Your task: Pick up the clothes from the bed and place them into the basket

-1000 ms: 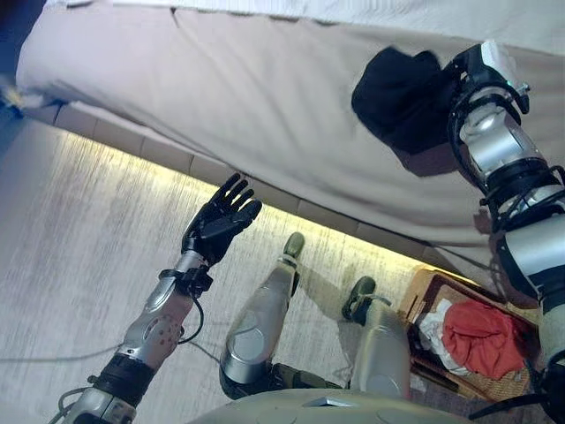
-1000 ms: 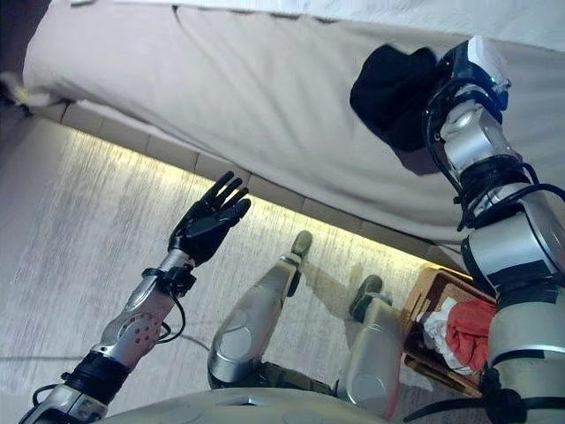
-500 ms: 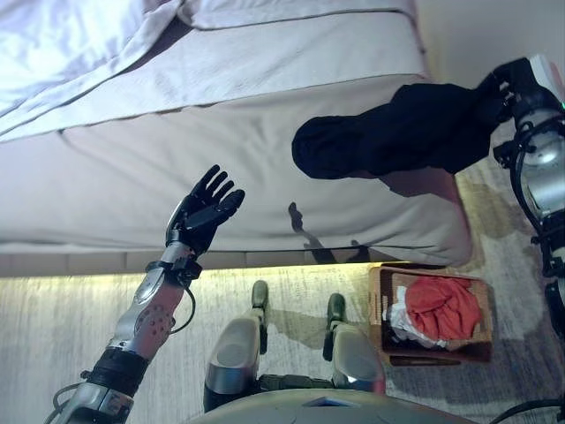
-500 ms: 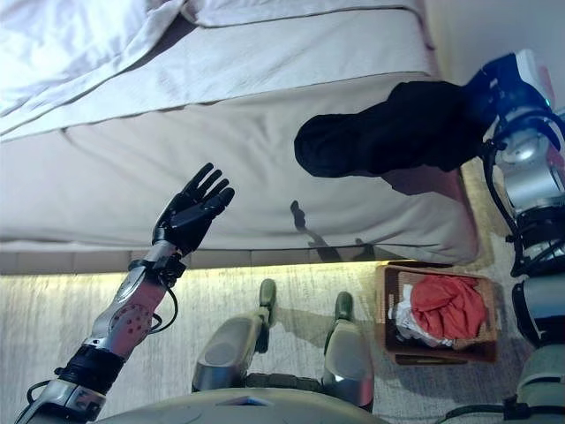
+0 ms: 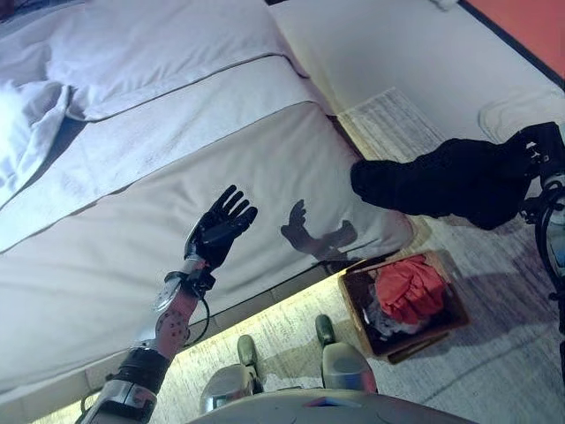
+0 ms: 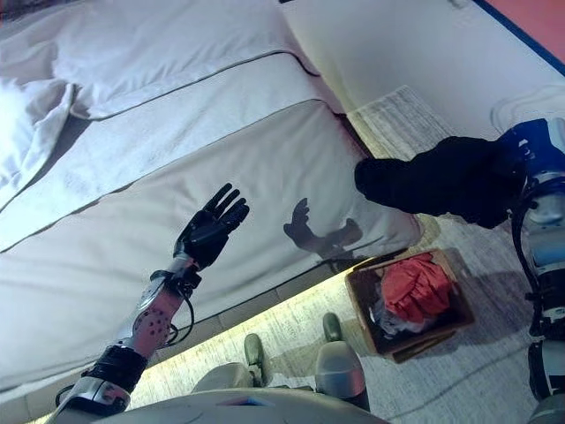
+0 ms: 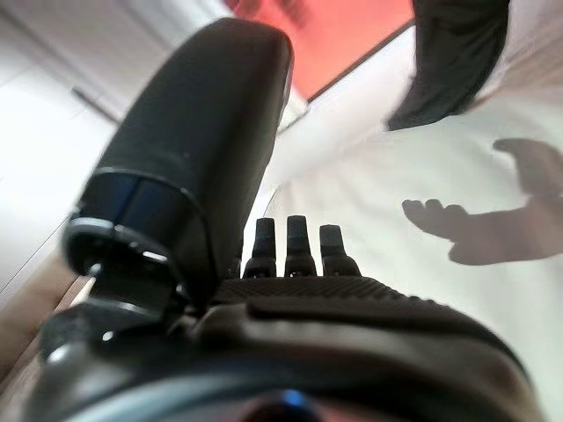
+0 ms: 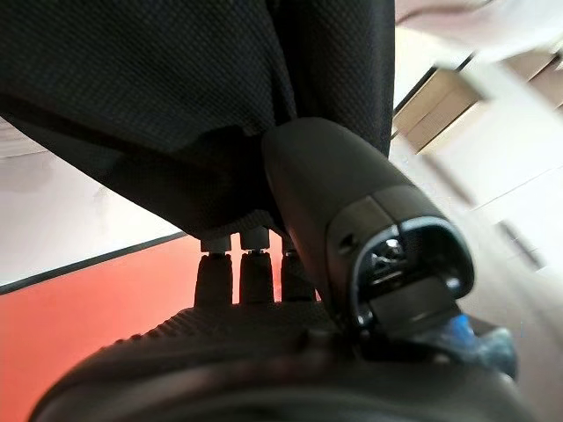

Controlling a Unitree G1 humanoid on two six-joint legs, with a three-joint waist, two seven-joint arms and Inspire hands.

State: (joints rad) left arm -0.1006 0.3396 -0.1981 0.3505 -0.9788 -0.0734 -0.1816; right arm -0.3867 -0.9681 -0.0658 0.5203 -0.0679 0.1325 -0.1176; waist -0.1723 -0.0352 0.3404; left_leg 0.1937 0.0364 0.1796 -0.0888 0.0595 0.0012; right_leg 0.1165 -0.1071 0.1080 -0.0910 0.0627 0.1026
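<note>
My right hand (image 5: 540, 152) is shut on a black garment (image 5: 441, 179) and holds it in the air past the bed's corner, above and beyond the basket. In the right wrist view the black cloth (image 8: 202, 97) drapes over my thumb and fingers. The brown basket (image 5: 353, 291) stands on the floor by the bed's corner and holds a red garment (image 5: 408, 288) and white cloth. My left hand (image 5: 221, 228) is open and empty, raised over the bed's (image 5: 159, 168) beige side; it also shows in the left wrist view (image 7: 290, 246).
White bedding (image 5: 35, 124) lies bunched on the bed's far left. A pale rug (image 5: 388, 124) and a white floor lie beyond the bed's corner. A lit strip runs along the bed's base above the striped floor (image 5: 291, 327).
The camera has swung, so the whole scene has shifted. My right hand has carried the black garment off the bed, out past its corner over the floor. My left hand stays raised and open.
</note>
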